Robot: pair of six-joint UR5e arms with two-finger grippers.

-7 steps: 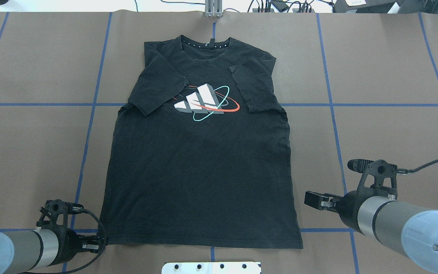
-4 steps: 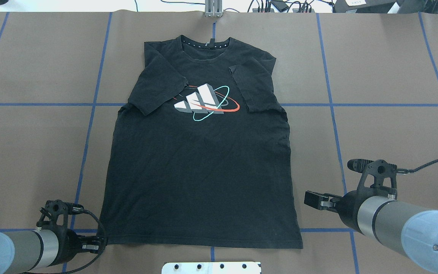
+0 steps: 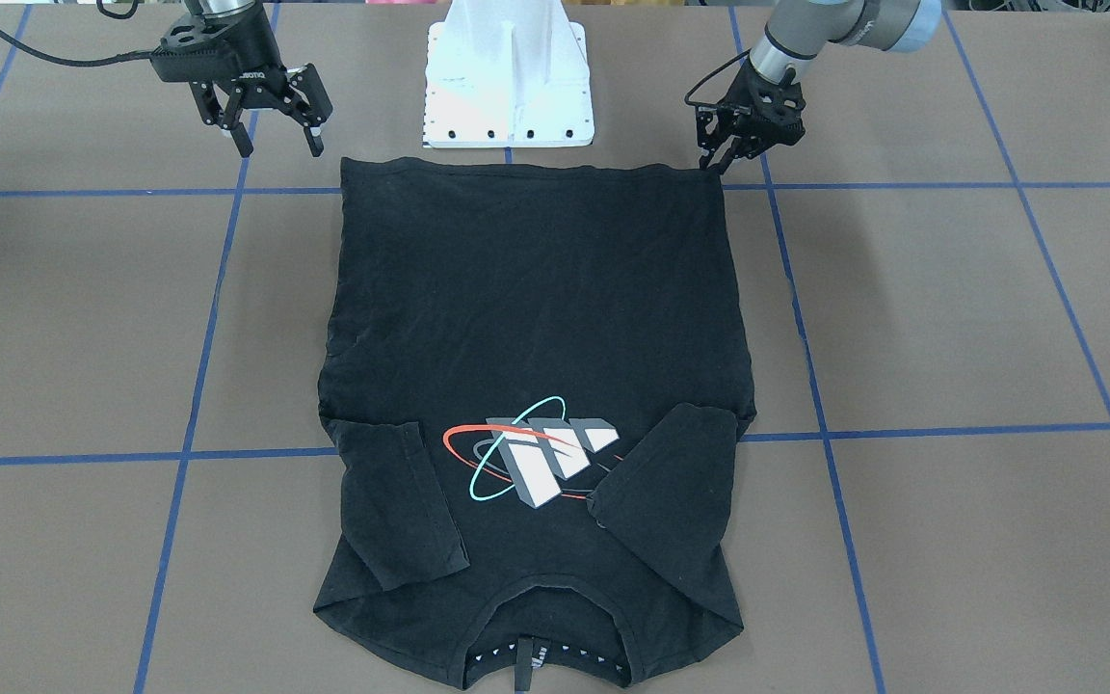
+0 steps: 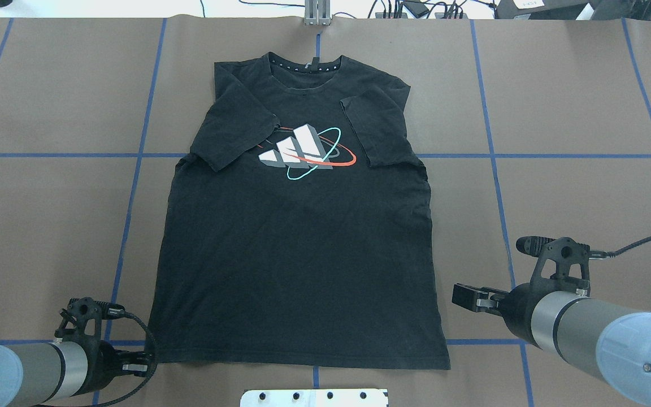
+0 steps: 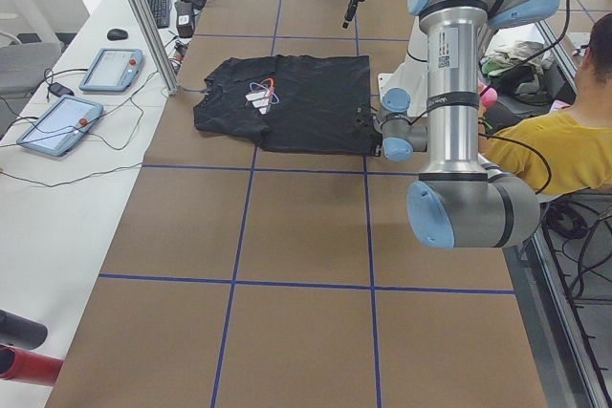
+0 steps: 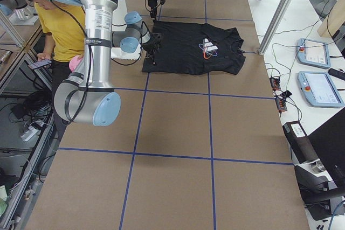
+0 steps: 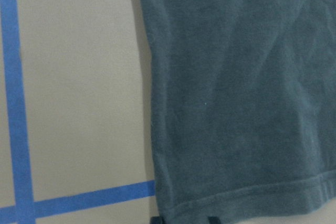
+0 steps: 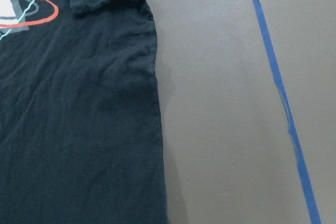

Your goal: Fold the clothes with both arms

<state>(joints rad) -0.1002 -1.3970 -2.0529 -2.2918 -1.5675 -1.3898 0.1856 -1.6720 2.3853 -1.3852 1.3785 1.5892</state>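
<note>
Left side: the left fingers are set low at the hem corner of the T-shirt, on the edge nearest the robot. In the wrist view two tips are seen slightly apart with the hem edge between them. Whether cloth is actually pinched cannot be told.

Centre: the T-shirt is laid flat on the tabletop, with the print up, the collar away from the robot and the hem toward it. Both sleeves are folded inward over the chest.

Right side: the right fingers are spread wide and empty. They are held above the tabletop just beside the other hem corner, clear of the cloth.

Handling, as judged: a thin, light, limp knit is expected. No shape will be held once it is lifted, so sag between the two holds and drag over the tabletop are likely. Breakage is not a concern. Hold is best taken at the two hem corners, with both layers pinched together. The corners should be raised evenly so the lower half can be carried toward the collar. A single-layer pinch is the risk to be watched.
</note>
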